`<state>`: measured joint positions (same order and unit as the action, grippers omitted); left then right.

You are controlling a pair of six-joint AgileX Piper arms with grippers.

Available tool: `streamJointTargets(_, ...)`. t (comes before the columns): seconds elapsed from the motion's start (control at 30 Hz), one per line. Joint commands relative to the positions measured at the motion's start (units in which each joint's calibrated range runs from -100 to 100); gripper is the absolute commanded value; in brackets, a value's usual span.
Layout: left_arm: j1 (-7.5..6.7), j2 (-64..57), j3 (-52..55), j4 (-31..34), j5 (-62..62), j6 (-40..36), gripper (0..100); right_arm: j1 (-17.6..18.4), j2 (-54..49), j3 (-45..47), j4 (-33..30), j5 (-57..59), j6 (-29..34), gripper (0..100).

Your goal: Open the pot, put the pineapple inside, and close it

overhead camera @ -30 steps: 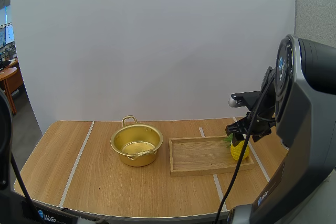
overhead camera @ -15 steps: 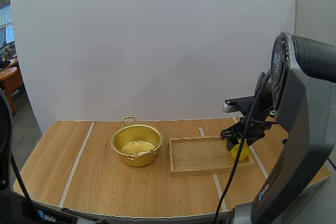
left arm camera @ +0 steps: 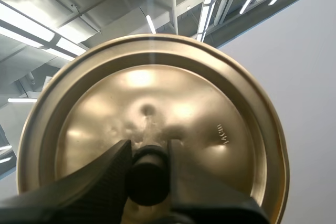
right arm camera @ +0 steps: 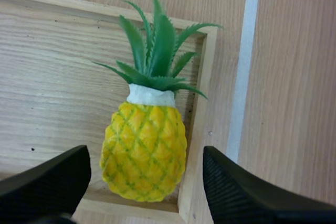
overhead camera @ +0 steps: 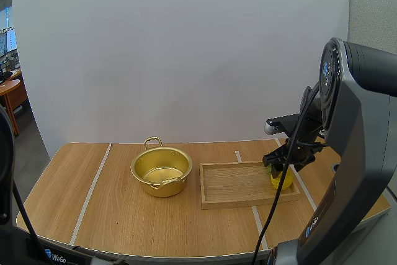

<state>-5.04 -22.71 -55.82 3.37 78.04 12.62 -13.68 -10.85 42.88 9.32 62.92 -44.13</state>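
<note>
The open golden pot [overhead camera: 161, 170] stands left of centre on the table, with no lid on it. My left gripper [left arm camera: 148, 179] is shut on the black knob of the golden lid [left arm camera: 210, 124], held up off the table. A yellow pineapple [right arm camera: 144, 150] with green leaves lies in the right end of the wooden tray [overhead camera: 239, 184]. My right gripper [right arm camera: 144, 182] is open just above it, one finger on each side of the fruit. In the high view my right gripper [overhead camera: 280, 169] hangs over the pineapple [overhead camera: 282, 180].
The wooden tray [right arm camera: 47, 77] lies right of the pot. Pale tape lines [overhead camera: 93, 190] run across the tabletop. My right arm's large base [overhead camera: 353, 153] stands at the table's right side.
My right gripper has come down and slightly left onto the pineapple, its fingers now beside the fruit. The pot and tray have not moved.
</note>
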Motion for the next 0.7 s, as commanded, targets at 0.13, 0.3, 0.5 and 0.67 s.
streamJointTargets(0.13, -0.11, -0.2, -0.5, 0.6, -2.1, -0.6, 0, 0.3, 3.2, -0.4, 0.3, -0.9, 0.6, 100)
streamJointTargets(0.3, -0.11, -0.2, -0.5, 0.6, -2.1, -0.6, 0, 0.3, 6.0, -0.4, 0.3, -2.2, 0.6, 100)
streamJointTargets(0.5, -0.11, -0.2, -0.5, 0.6, -2.1, -0.6, 0, 0.3, 6.3, -0.4, 0.2, -3.0, 0.6, 100)
streamJointTargets(0.67, -0.11, -0.2, -0.5, 0.6, -2.1, -0.6, 0, 0.3, 6.3, -0.4, 0.2, -3.6, 0.7, 100)
